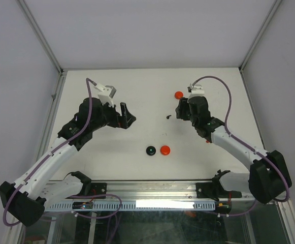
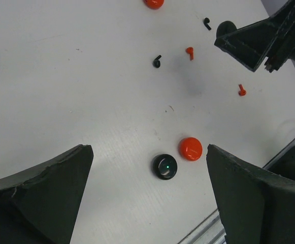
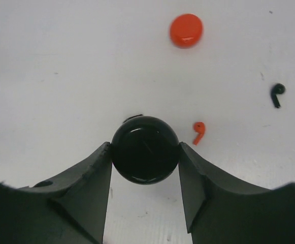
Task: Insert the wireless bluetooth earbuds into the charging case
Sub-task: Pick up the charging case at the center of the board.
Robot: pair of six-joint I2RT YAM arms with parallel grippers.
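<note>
**Right pincer grips a black case, earbuds loose on the table**

From above: on the white table (image 1: pixel 111 86) a glossy red round charging case (image 1: pixel 178 95) sits just beyond the right gripper (image 1: pixel 180 109). A second red case (image 1: pixel 165 150) and a black case with a green light (image 1: pixel 150 150) lie side by side nearer the bases. One tiny black comma-shaped earbud (image 1: pixel 168 116) lies in the open between the two arms. The left gripper (image 1: pixel 129 118) hangs over bare table.

Left wrist: the left gripper's jaws stand fully spread, holding nothing. Four earbuds lie loose, two black earbuds (image 2: pixel 157 61) and two red earbuds (image 2: pixel 190 52), all outside the cases.

Right wrist: the right gripper's jaws, partly closed, press both sides of a glossy black round charging case (image 3: pixel 145 150). One red earbud lies just beside it, one black farther off, one red case beyond
</note>
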